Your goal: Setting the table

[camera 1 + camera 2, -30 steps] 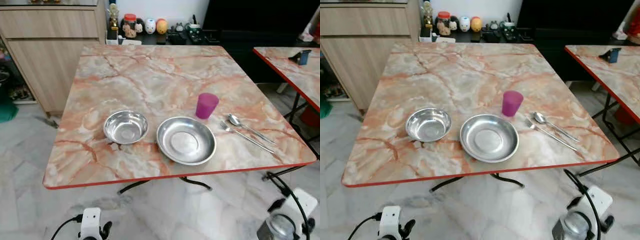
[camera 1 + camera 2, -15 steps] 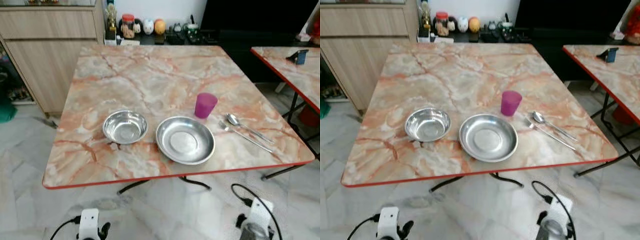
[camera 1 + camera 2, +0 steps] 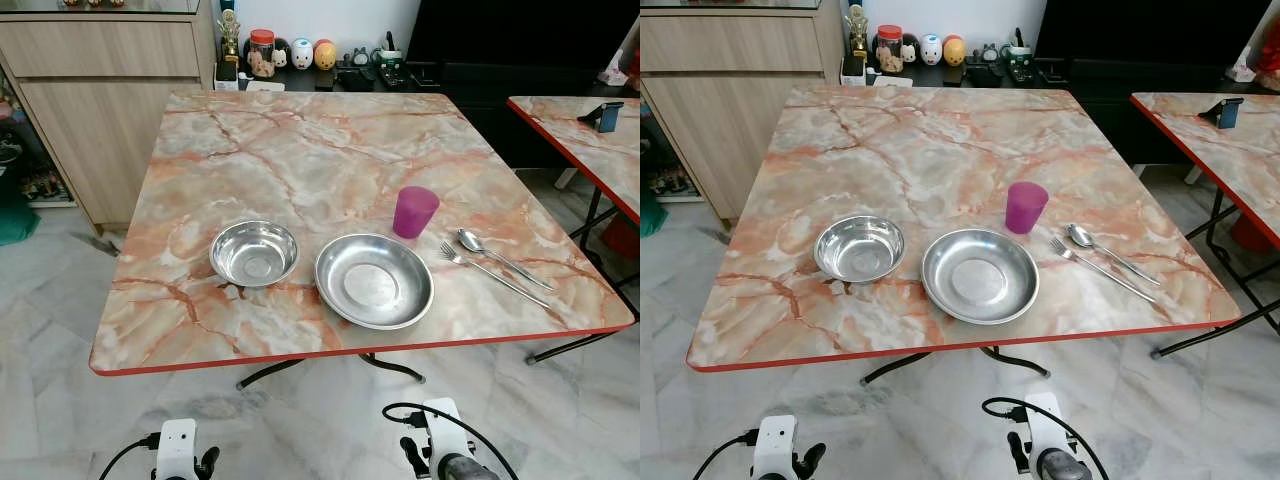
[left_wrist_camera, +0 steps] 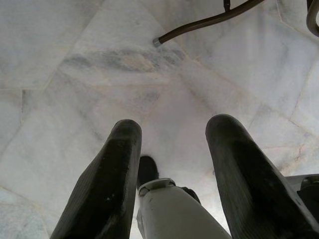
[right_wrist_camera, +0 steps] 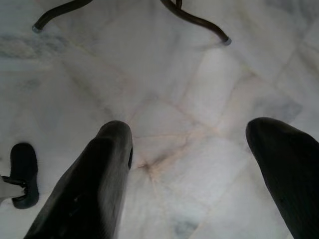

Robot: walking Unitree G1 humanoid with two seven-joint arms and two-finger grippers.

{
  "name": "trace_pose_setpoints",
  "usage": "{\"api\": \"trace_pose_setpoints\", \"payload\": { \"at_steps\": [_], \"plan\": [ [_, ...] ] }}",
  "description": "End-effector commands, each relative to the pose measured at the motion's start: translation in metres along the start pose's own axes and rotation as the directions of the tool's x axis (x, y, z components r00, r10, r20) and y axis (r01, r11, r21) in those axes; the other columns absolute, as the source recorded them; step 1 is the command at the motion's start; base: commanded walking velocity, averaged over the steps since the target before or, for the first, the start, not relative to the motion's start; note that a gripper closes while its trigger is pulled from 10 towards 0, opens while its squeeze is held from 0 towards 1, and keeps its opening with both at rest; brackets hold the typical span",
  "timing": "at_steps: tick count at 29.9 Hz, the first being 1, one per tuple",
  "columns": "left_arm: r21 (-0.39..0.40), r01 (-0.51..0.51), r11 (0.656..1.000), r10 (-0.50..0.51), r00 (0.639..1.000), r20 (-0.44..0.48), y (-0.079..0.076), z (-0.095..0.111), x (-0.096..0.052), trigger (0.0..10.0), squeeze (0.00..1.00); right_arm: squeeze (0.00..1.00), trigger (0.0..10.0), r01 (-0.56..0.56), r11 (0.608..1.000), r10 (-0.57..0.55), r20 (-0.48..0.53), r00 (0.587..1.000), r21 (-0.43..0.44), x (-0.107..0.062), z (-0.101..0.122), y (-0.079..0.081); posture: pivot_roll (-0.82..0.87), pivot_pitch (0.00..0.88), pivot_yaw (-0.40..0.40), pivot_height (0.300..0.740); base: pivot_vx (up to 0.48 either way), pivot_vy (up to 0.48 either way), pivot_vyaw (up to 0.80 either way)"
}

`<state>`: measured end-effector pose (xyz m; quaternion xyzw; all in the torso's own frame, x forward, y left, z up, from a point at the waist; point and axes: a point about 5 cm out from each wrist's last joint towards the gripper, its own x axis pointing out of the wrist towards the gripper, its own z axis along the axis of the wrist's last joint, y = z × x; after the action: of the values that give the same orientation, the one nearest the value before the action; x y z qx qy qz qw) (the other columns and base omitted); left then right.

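A pale grey marble tile floor [image 3: 40, 300] runs under everything here, with a light wooden cabinet [image 3: 100, 90] against the back wall on the left and a low dark shelf [image 3: 330, 75] behind, carrying a row of small jars and round figurines [image 3: 300, 52]. In the middle stands the square table with a peach-and-cream marble-pattern top and a red edge [image 3: 300, 150], on black curved metal legs [image 5: 199, 22]. A second table of the same pattern [image 3: 580, 130] stands off to the right, with a small blue object [image 3: 608, 115] on it.

Along the near edge of the main table the setting is laid in a row. The wide round stainless-steel plate [image 3: 374, 280] sits roughly central, and the smaller round stainless-steel bowl [image 3: 254, 253] lies just beside it on the left. The short purple plastic cup [image 3: 414, 211] stands upright just behind the plate's right rim. To the right of the plate lie the steel fork [image 3: 490, 272] and the steel spoon [image 3: 495, 255], side by side, slanting toward the table's right corner.

Both arms hang low in front of the table, above the floor. The left gripper [image 4: 172, 149] has its two black fingers [image 4: 107, 184] spread apart, with nothing between them. The right gripper [image 5: 192, 164] is spread wider, its fingers [image 5: 92, 184] likewise holding nothing.
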<state>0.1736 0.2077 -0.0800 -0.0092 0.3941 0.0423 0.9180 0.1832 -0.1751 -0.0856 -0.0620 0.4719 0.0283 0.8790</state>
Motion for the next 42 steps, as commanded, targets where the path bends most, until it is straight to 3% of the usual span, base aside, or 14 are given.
{"api": "trace_pose_setpoints", "payload": {
  "at_steps": [1, 7, 10, 14, 18, 27, 31, 42],
  "plan": [
    [0.003, 0.0, 1.0, 0.0, 1.0, -0.031, 0.0, -0.008, -0.002, 10.0, 0.0, 0.0, 10.0, -0.008, 1.0, 0.008, -0.015, 1.0, 0.019, -0.001, -0.01, 0.006, -0.04, 0.0, -0.1, 0.74, 0.0, 0.0, 0.0],
    [0.008, 0.002, 1.0, -0.002, 0.999, -0.035, 0.002, -0.009, -0.003, 10.0, 0.0, 0.0, 10.0, -0.001, 1.0, 0.001, 0.005, 1.0, 0.027, 0.0, -0.006, 0.018, -0.04, 0.0, -0.096, 0.74, 0.0, 0.0, 0.0],
    [-0.004, 0.0, 1.0, 0.0, 1.0, -0.03, 0.003, -0.007, -0.002, 10.0, 0.0, 0.0, 10.0, -0.005, 0.994, 0.0, 0.052, 0.999, 0.107, 0.001, 0.004, 0.027, -0.03, 0.0, -0.091, 0.74, 0.0, 0.0, 0.0],
    [-0.005, 0.001, 1.0, -0.001, 1.0, -0.025, 0.002, -0.005, -0.001, 10.0, 0.0, 0.0, 10.0, -0.013, 0.989, 0.002, 0.075, 0.997, 0.147, 0.001, 0.01, 0.033, -0.03, 0.0, -0.089, 0.74, 0.0, 0.0, 0.0],
    [-0.003, 0.009, 1.0, -0.009, 1.0, -0.006, -0.001, 0.001, 0.001, 10.0, 0.0, 0.0, 10.0, 0.005, 0.991, -0.017, 0.083, 0.996, 0.134, 0.001, 0.014, 0.036, -0.03, 0.0, -0.087, 0.74, 0.0, 0.0, 0.0],
    [0.011, 0.009, 1.0, -0.009, 1.0, 0.004, 0.0, 0.002, 0.001, 10.0, 0.0, 0.0, 10.0, 0.049, 0.987, -0.062, 0.084, 0.995, 0.153, 0.002, 0.018, 0.035, -0.03, 0.0, -0.081, 0.74, 0.0, 0.0, 0.0],
    [0.012, 0.009, 1.0, -0.009, 1.0, 0.007, 0.002, 0.002, 0.0, 10.0, 0.0, 0.0, 10.0, 0.062, 0.983, -0.079, 0.089, 0.993, 0.172, 0.002, 0.019, 0.021, -0.03, 0.0, -0.078, 0.74, 0.0, 0.0, 0.0],
    [0.028, 0.01, 1.0, -0.011, 1.0, 0.016, 0.003, 0.004, 0.0, 10.0, 0.0, 0.0, 10.0, 0.072, 0.976, -0.092, 0.09, 0.992, 0.206, 0.002, 0.02, 0.021, -0.03, 0.0, -0.074, 0.74, 0.0, 0.0, 0.0]
  ]
}}
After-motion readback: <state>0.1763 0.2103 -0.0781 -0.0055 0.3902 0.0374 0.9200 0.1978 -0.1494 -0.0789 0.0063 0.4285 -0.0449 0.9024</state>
